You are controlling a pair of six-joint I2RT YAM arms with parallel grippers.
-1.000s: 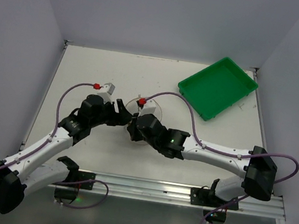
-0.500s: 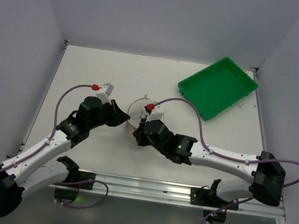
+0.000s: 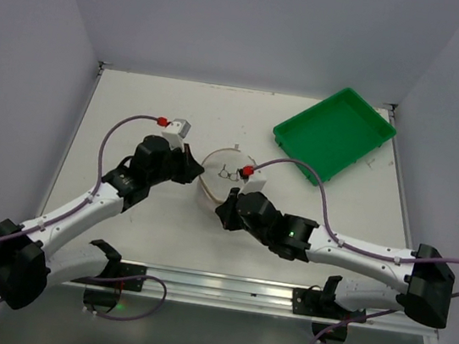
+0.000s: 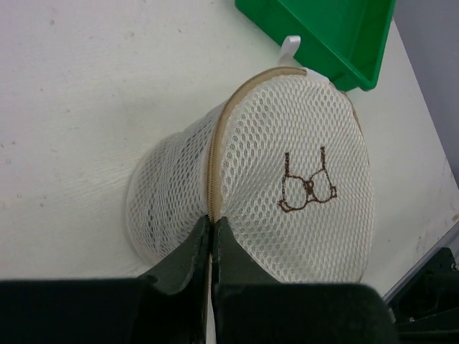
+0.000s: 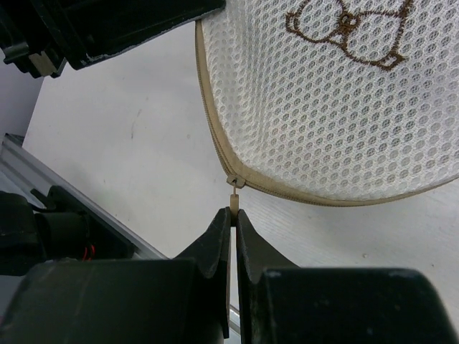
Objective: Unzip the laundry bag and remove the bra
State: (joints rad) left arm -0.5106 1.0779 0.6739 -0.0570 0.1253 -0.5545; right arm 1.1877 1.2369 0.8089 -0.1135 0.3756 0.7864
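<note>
The laundry bag is a white mesh cylinder lying tilted on the table, its round face with the brown bra drawing turned up. A beige zipper runs round the rim of that face. My left gripper is shut on the rim at the zipper seam, on the bag's left side. My right gripper is shut on the small beige zipper pull, which hangs from the slider at the bag's near edge. The bra itself is hidden.
A green rectangular tray sits at the back right, just beyond the bag's white hanging loop. The metal rail runs along the table's near edge, close behind my right wrist.
My left gripper has closed on the bag's rim after standing open beside it. The right arm has drawn back toward the near edge with the zipper pull, and the bag's face has come into view.
</note>
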